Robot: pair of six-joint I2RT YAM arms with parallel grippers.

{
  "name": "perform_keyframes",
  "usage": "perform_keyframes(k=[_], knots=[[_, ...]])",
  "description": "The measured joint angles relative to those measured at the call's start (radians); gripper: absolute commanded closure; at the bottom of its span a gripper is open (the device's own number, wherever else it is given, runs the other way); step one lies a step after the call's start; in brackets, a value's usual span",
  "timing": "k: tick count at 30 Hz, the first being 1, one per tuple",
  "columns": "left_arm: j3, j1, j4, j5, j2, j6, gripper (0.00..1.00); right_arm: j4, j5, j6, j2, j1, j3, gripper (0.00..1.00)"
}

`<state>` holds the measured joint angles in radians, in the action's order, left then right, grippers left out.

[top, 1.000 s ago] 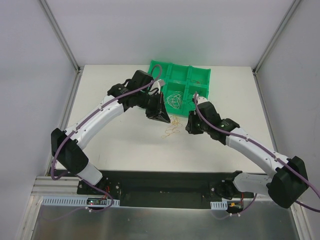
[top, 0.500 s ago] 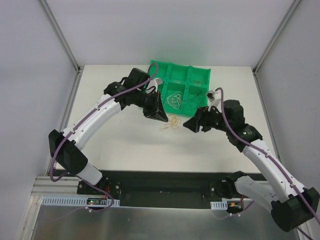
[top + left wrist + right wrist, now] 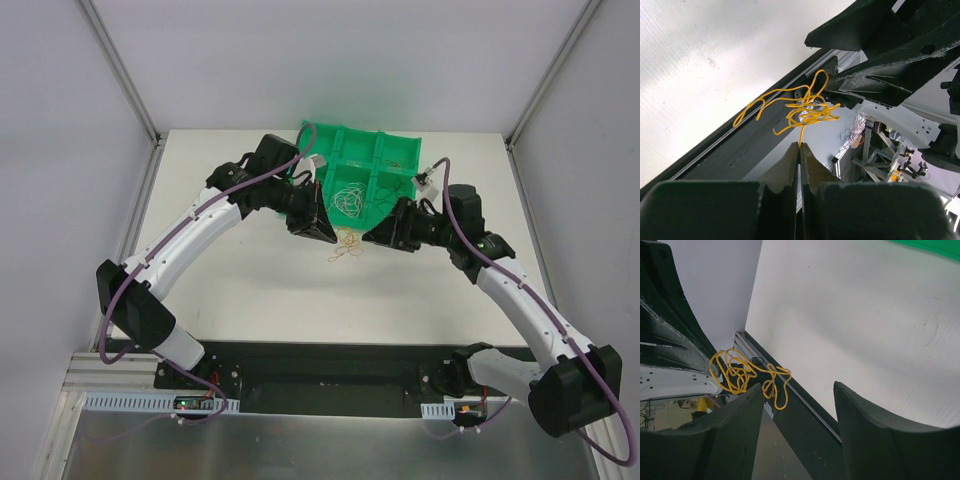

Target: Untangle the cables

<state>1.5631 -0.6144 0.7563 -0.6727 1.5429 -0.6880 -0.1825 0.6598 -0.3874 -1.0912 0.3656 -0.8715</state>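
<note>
My left gripper (image 3: 326,232) is shut on one strand of a tangled orange cable (image 3: 345,246) and holds it above the table in front of the green tray (image 3: 404,146). In the left wrist view the strand runs up from the closed tips (image 3: 800,145) into the tangle (image 3: 807,111). My right gripper (image 3: 373,236) is open just right of the tangle, facing it. In the right wrist view the tangle (image 3: 738,372) hangs near the left finger (image 3: 735,430), not between the jaws (image 3: 797,386). More thin white wires (image 3: 348,200) lie in a tray compartment.
The green tray has several compartments and stands at the back middle of the white table (image 3: 250,280). The two grippers are close together, tips facing each other. Frame posts and grey walls enclose the table on the left, right and back.
My right gripper has risen and opened beside the orange tangle. My left gripper has kept its hold and stayed almost in place.
</note>
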Motion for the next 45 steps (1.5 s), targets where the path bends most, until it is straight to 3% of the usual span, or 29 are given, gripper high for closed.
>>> perform_keyframes(k=[9,19,26,34,40,45], knots=[[0.011,0.0,0.002,-0.005,0.007,0.0,1.0,-0.042,-0.055,0.053,-0.059,0.091,-0.079,0.49],[0.077,0.001,0.002,-0.006,0.009,0.0,1.0,-0.061,-0.376,0.131,-0.114,0.235,-0.089,0.61],[0.103,0.021,0.003,0.077,-0.026,0.001,1.0,-0.146,-0.672,0.186,-0.166,0.217,-0.051,0.63],[0.108,0.127,0.005,0.134,-0.152,0.003,1.0,-0.28,-0.822,0.232,-0.185,0.09,0.042,0.72],[0.108,0.198,0.017,0.14,-0.191,0.024,1.0,-0.341,-0.882,0.251,-0.185,0.076,0.045,0.68],[0.108,0.221,0.037,0.18,-0.211,0.049,1.0,-0.401,-0.962,0.249,-0.194,0.058,0.045,0.5]])
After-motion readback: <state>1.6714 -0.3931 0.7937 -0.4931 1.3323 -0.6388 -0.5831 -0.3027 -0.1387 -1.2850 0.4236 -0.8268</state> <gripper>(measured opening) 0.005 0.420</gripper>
